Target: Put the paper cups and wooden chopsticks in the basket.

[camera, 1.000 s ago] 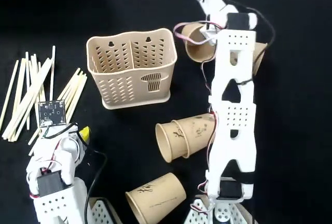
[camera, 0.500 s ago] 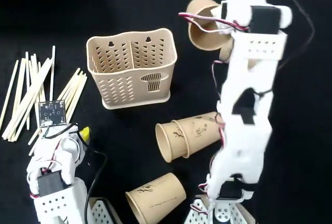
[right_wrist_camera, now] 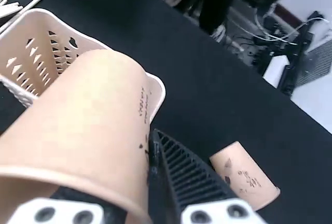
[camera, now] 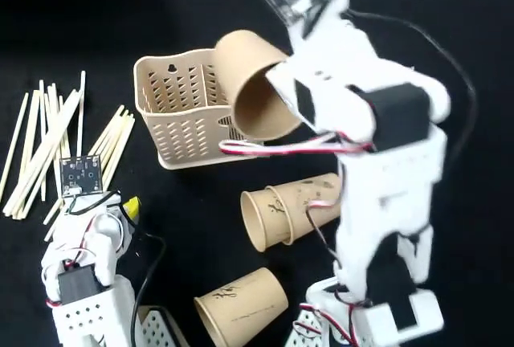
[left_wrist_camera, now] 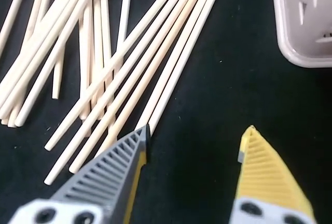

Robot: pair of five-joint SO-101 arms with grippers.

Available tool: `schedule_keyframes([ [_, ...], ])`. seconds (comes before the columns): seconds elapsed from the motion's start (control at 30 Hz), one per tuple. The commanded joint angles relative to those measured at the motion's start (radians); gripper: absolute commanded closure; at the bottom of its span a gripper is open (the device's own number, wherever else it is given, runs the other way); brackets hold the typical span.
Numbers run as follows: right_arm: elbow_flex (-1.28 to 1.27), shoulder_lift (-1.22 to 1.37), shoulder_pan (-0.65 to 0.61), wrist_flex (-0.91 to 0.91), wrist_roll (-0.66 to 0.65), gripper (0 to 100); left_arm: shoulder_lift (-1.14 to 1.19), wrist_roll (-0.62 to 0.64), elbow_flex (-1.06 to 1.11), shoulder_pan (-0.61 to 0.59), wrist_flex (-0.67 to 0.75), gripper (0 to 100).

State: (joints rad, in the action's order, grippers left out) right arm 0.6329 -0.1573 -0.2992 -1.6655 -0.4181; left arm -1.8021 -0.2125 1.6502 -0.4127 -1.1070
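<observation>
The right gripper (right_wrist_camera: 150, 149) grasps a tan paper cup (camera: 253, 86), tilted over the 3 o'clock end of the beige perforated plastic basket (camera: 177, 122). The left gripper (left_wrist_camera: 197, 141), jaws released, hovers by pale wooden chopsticks (left_wrist_camera: 104, 63) at the basket's 9 o'clock.

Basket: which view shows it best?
High view: the basket from above, both compartments, only one end hidden by the held cup. Right wrist view has one perforated end behind the cup; left wrist view just a corner.
</observation>
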Motion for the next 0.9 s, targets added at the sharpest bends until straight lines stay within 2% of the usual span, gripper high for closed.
schedule_keyframes([
  [0.0,0.038,0.102,-0.008,0.040,0.029,98.7,-0.003,-0.005,-0.004,0.008,0.017,72],
  [0.2,0.231,0.317,0.014,-0.083,0.054,98.7,-0.003,-0.006,-0.004,0.008,0.018,72],
  [0.4,0.291,0.420,0.015,-0.097,0.055,97.8,-0.003,-0.006,-0.004,0.008,0.018,72],
  [0.47,0.283,0.424,0.011,-0.097,0.051,92.0,-0.003,-0.006,-0.004,0.008,0.018,72],
  [0.67,0.294,0.424,-0.035,-0.097,0.015,62.8,-0.003,-0.006,-0.004,0.008,0.018,72],
  [0.73,0.308,0.424,-0.063,-0.095,0.014,58.9,-0.003,-0.006,-0.004,0.010,0.018,72],
  [0.87,0.420,0.426,-0.109,-0.084,0.011,58.3,-0.003,-0.006,-0.004,0.010,0.018,72],
])
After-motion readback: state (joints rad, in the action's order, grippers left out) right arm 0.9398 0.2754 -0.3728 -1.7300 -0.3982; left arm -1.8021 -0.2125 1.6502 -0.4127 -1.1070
